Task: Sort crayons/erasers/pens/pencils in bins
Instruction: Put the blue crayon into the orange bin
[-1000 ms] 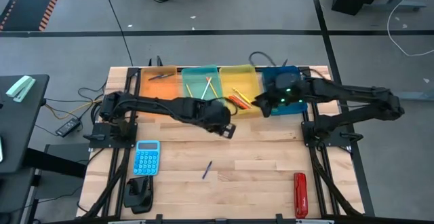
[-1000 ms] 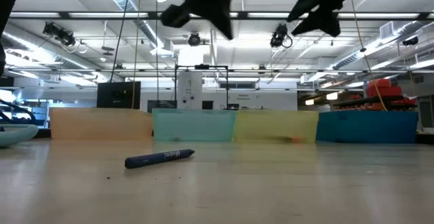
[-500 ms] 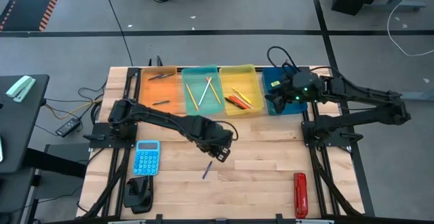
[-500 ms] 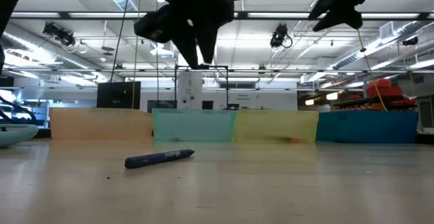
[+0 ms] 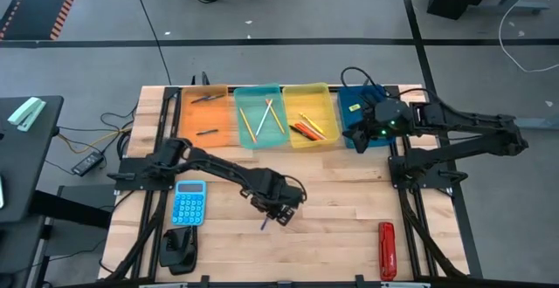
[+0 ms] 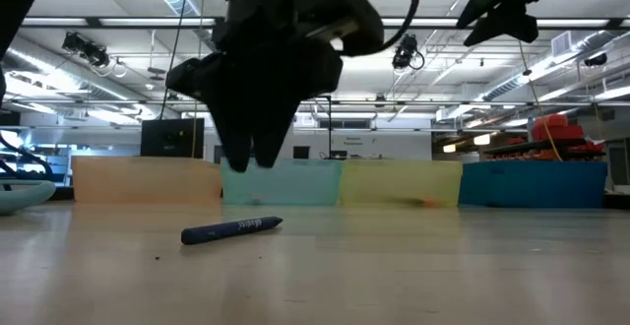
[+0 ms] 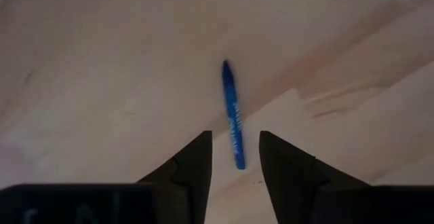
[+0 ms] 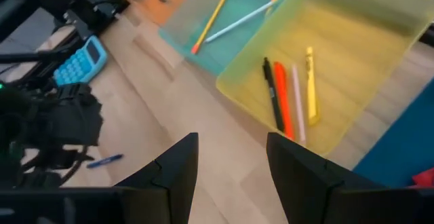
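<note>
Reaching down over the middle of the table, the left gripper (image 5: 278, 209) has come a long way from the bins, where it was a second ago. Now it hangs right above the blue crayon (image 5: 264, 223) that lies alone on the bare wood. Its jaws were shut before and have come partly open. In the left wrist view the blue crayon (image 7: 232, 114) runs into the gap between the two fingers (image 7: 195, 163), but they hold nothing yet. This looks like the start of a pick-up, so the crayon can go in with the other thick sticks.

The right gripper (image 5: 358, 131) has pulled back and waits over the dark blue bin (image 5: 351, 96), jaws partly open and empty.

Four bins sit in a row at the far side: the orange bin (image 5: 185, 113), the teal bin (image 5: 240, 100) with long pencils (image 5: 266, 113), the yellow bin (image 5: 325, 105) with a few sticks, and the dark blue one.

A light-blue calculator (image 5: 189, 202) lies near the left arm, and a red tool (image 5: 386, 250) lies far off by the near right corner. Nothing stands between the gripper and the crayon.
</note>
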